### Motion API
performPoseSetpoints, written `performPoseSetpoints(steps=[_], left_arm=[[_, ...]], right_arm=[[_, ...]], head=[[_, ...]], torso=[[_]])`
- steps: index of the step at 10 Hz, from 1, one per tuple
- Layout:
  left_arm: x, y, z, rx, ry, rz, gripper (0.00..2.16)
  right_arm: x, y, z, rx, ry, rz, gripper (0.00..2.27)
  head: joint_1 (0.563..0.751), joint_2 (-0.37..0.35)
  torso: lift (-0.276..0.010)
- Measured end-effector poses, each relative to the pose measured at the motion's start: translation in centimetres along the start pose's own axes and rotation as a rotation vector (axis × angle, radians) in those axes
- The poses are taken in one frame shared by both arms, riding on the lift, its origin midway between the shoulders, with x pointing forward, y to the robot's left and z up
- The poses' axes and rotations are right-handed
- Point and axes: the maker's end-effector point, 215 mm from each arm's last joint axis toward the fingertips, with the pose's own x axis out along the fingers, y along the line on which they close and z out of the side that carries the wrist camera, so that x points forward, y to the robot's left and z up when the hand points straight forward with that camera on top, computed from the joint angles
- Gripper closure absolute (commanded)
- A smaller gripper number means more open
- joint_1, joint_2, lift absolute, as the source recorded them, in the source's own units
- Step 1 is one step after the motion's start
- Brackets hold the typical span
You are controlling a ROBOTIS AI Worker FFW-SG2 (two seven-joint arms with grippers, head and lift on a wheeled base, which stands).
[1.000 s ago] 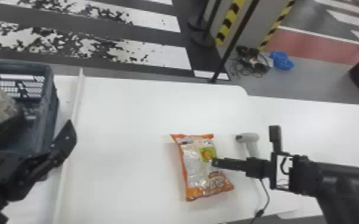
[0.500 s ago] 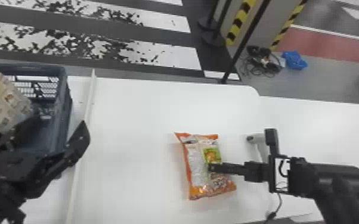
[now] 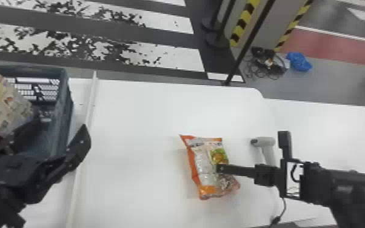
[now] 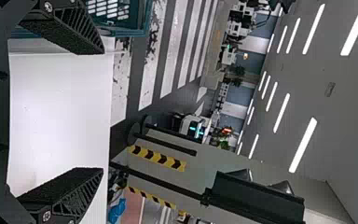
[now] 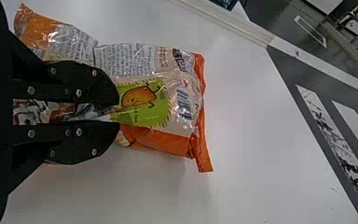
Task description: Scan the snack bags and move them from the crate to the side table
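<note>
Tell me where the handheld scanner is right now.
In the head view, the scanner is on the white table, right of centre, to the right of the orange snack bag, its handle running down behind the right arm.

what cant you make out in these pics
- Left part of the crate: cut off by the head view's left edge.
- Much of the crate's near side: behind the left gripper and its arm, head view.
- Lower handle of the scanner: behind the right gripper, head view.
- Underside of the snack bag on the table: face down, both views.
- Digits by its barcode: too small, right wrist view.
</note>
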Motion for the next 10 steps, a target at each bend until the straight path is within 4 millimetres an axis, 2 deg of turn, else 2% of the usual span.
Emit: performPoseSetpoints(steps=[2,4,5,6,7,10], left_arm=[[0.0,0.0,-0.4,-0.004,0.006,0.002,0.1],[0.0,0.0,-1.0,-0.007,0.016,0.007,0.1],[0.0,-0.2,-1.1,-0.005,0.017,0.007,0.1],[0.0,-0.2,-1.1,-0.004,0.018,0.008,0.1],[0.0,-0.3,-1.2,-0.004,0.019,0.007,0.1],[0.0,-0.2,-1.4,-0.002,0.023,0.008,0.1]], right_arm=[[-2.1,2.1,2.1,0.009,-0.037,0.037,2.14],[-5.6,3.5,5.8,0.043,-0.12,0.075,2.14],[-7.6,3.2,8.1,0.048,-0.167,0.066,2.14],[-9.3,2.0,10.1,0.049,-0.208,0.039,2.14],[-10.9,-0.3,11.9,0.055,-0.253,-0.008,2.14],[-15.3,-9.1,16.1,0.102,-0.433,-0.221,2.14]], head=[[0.695,-0.283],[0.695,-0.297],[0.695,-0.316],[0.695,-0.339],[0.695,-0.35],[0.695,-0.35]], torso=[[-0.087],[-0.087],[-0.087],[-0.087],[-0.087],[-0.087]])
